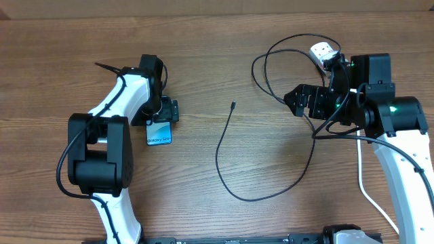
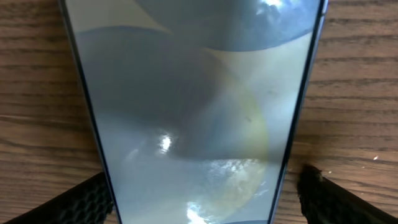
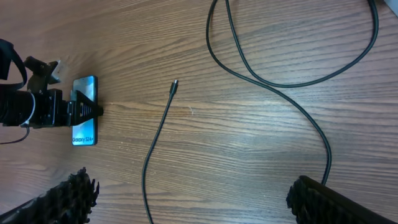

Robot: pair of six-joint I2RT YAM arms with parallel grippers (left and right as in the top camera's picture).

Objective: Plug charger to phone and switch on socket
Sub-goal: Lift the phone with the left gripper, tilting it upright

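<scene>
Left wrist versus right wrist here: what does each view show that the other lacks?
Only the left wrist: the phone screen close up with reflections, fingertips either side. Only the right wrist: the charger, its connector lying free on the table, and the open right tool. Both: the phone, the left tool at it, the wooden table.

Left arm (image 1: 125, 95) white-shelled, black joint blocks, black cable (image 1: 66, 159) alongside, right arm (image 1: 400, 169) alike, green light (image 1: 392, 108) on its black housing, right gripper (image 3: 189, 186) with ridged black fingers (image 3: 336, 202)
</scene>
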